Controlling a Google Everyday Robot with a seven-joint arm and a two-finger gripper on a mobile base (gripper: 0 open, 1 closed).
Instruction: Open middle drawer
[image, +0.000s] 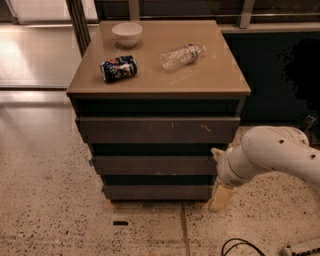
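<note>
The middle drawer (155, 165) is the dark grey-brown flat front between the taller scratched top drawer front (157, 129) and the narrow bottom drawer front (157, 192) of a small cabinet. Its front sits in line with the others and no inside shows. My gripper (219, 176) is at the end of the white arm (272, 155), low at the cabinet's right side, level with the right end of the middle drawer and close against it.
On the cabinet's tan top (220, 75) lie a white bowl (127, 34), a crushed blue can (118, 68) and a clear plastic bottle (182, 56) on its side. Speckled floor lies in front. A black cable (240, 246) lies at the lower right.
</note>
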